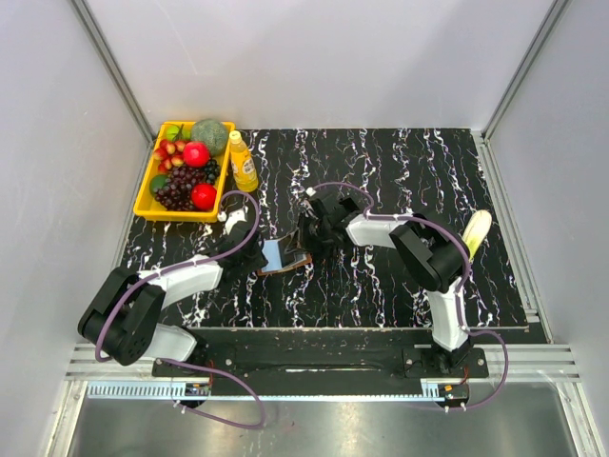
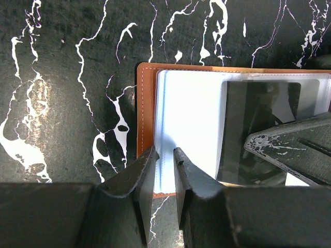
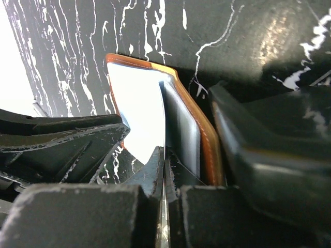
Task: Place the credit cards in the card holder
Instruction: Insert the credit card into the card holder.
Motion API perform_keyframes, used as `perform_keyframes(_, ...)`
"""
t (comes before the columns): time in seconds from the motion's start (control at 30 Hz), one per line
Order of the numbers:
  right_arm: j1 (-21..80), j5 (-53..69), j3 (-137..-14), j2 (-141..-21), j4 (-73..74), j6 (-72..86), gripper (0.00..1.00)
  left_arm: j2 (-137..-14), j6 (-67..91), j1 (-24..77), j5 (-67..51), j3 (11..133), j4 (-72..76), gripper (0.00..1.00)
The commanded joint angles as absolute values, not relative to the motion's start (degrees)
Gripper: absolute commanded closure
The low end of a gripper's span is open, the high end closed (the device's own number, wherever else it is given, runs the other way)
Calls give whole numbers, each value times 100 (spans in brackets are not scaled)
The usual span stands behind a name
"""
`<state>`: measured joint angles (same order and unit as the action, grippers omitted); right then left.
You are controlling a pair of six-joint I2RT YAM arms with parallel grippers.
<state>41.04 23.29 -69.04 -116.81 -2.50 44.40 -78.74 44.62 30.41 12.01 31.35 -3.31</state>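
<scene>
The brown leather card holder (image 1: 279, 257) lies open on the black marbled table, with pale clear sleeves inside (image 2: 191, 119). My left gripper (image 1: 251, 255) is at its left edge; its fingers (image 2: 164, 157) stand a narrow gap apart over the holder's near corner and grip its edge. My right gripper (image 1: 309, 236) is at the holder's right side, shut (image 3: 165, 157) on a thin credit card seen edge-on. A dark card (image 2: 258, 119) lies at a sleeve, and the right gripper's finger (image 2: 295, 144) lies over it. The holder's raised flap (image 3: 207, 144) stands beside the card.
A yellow tray (image 1: 146, 197) of fruit stands at the back left with a yellow juice bottle (image 1: 244, 162) beside it. A banana (image 1: 476, 231) lies at the right. White walls and metal rails enclose the table.
</scene>
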Motion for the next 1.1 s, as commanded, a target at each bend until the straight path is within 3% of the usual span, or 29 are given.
perform_keyframes(0.0,4122,2505,-7128,-12015,-369,4447,97,-7928,4395,3023,1195,2971,-712,75)
perform_keyframes(0.23,4140,2813,-7049,-11901,-414,4553,99,-7910,4438,3023,1292,2979,-817,75)
perform_keyframes(0.7,4254,1434,-6943,-11479,675,3912,59,-7875,4403,3023,1301,3006,-852,74)
perform_keyframes(0.9,4289,756,-7426,-11285,1476,3402,57,-7910,4403,3023,1266,3032,-817,74)
perform_keyframes(0.97,4280,738,-7496,-11311,1581,3349,64,-7910,4395,3023,1266,3041,-791,74)
perform_keyframes(1.07,4280,764,-7550,-11417,1688,3296,64,-7936,4377,3023,1248,3050,-791,74)
